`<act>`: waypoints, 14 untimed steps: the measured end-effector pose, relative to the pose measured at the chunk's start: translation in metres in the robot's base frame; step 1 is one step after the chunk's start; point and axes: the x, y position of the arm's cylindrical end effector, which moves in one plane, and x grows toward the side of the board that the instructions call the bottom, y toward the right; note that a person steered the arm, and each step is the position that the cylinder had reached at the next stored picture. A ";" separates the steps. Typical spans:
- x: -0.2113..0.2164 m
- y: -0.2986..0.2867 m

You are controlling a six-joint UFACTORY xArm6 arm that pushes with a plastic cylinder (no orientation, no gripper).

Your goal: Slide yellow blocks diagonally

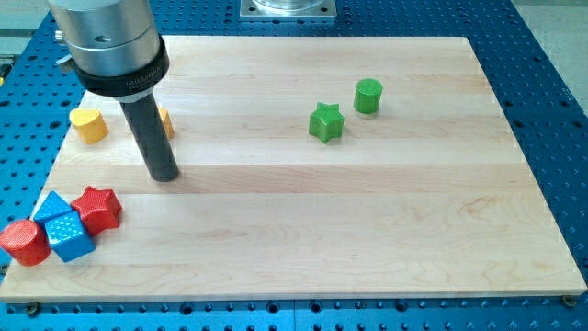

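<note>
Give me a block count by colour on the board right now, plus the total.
Yellow: 2, a heart-like block and one partly hidden behind the rod
Green: 2, a star and a cylinder
Red: 2, a star and a cylinder
Blue: 2, a cube and a block
Total: 8

No text, label, brand, number or sign can be read anywhere in the camera view. The wooden board [367, 211] carries only its grain, and the blue perforated base [551, 92] around it shows nothing but rows of holes. The metal collar [110, 46] above the dark rod [152, 133] has a dark band with no legible marking at this size. None of the coloured blocks bears any lettering or figure on the faces that show.
</note>
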 end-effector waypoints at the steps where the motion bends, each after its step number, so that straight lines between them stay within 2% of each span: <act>1: 0.002 0.000; 3: 0.019 -0.003; 4: 0.010 -0.016; 5: -0.003 -0.048; 6: -0.003 -0.120; 7: -0.005 -0.146; 8: -0.021 -0.146; 9: -0.075 -0.146; 10: -0.080 -0.140; 12: -0.045 -0.066; 13: -0.006 -0.068; 14: -0.007 -0.058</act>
